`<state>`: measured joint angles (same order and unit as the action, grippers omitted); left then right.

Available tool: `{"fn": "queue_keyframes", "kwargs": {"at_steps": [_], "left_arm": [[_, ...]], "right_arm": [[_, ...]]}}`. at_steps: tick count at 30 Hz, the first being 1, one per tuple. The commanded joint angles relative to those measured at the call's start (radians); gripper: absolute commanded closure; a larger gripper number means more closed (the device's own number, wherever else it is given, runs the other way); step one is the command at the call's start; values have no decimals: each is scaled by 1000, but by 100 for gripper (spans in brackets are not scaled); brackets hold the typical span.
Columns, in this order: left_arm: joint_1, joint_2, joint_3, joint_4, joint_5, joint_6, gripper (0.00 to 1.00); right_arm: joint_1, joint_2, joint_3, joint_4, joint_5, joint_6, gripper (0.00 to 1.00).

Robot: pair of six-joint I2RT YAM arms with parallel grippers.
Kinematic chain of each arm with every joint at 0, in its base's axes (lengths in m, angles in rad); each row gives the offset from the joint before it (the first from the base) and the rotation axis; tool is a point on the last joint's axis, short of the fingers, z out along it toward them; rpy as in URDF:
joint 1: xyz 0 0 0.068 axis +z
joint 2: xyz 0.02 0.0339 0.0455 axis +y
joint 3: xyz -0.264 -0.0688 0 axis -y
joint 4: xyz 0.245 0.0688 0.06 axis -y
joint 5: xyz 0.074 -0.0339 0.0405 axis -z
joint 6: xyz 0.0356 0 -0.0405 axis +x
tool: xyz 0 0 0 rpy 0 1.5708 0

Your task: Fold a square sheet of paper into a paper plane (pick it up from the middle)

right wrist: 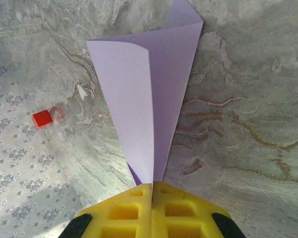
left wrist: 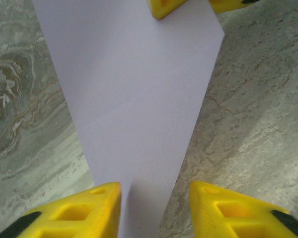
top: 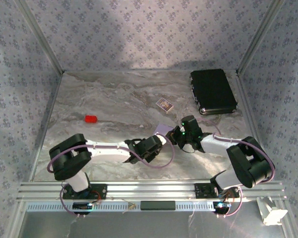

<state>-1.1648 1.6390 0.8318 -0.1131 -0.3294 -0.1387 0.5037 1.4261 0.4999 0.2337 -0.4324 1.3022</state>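
Little of the folding is looking finished. The sheet of paper point(right wrist: 164, 94) is hanging between the two grippers over the middle of the table point(top: 89, 94), a little nearer its near edge than its far one. It seems to be lifted off the surface, though I cannot tell for sure. The right gripper point(right wrist: 151, 187) is pinching one end of it, fingers pressed together. From that grip the sheet is spreading out as a long wedge, with one paler flap turned over onto the darker side. The left gripper point(left wrist: 155, 189) is standing at the other end with its fingers spread, one on each side of the paper, and is not clamping it. A faint slanting crease is showing across the sheet in the left wrist view.

I am judging that the pick-up is done and the early folds are in. The paper plane is not yet taking shape: no slim dart, no wings. The lengthwise fold and the wings are probably still waiting. The red block point(top: 91, 118) near the left edge, the small card point(top: 164, 104) and the black case point(top: 213, 91) in the far right corner are lying apart from the work.
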Motion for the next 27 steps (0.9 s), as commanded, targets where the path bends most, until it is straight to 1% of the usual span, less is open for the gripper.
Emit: {"fn": "queue_keyframes", "kwargs": {"at_steps": [1, 5, 12, 24, 27], "left_arm": [[-8, 11, 32, -19, -22, 14, 66], [-10, 12, 32, -29, -31, 24, 70], [-9, 19, 33, -33, -43, 23, 69], [-10, 28, 46, -33, -38, 27, 78], [-10, 24, 41, -28, -35, 21, 81]], "right_arm": [[-6, -19, 10, -14, 6, 7, 97], [-7, -21, 10, -12, 5, 8, 97], [-7, -24, 10, -15, 6, 7, 97], [-8, -26, 10, -16, 6, 8, 97], [-8, -27, 9, -17, 5, 6, 96]]}}
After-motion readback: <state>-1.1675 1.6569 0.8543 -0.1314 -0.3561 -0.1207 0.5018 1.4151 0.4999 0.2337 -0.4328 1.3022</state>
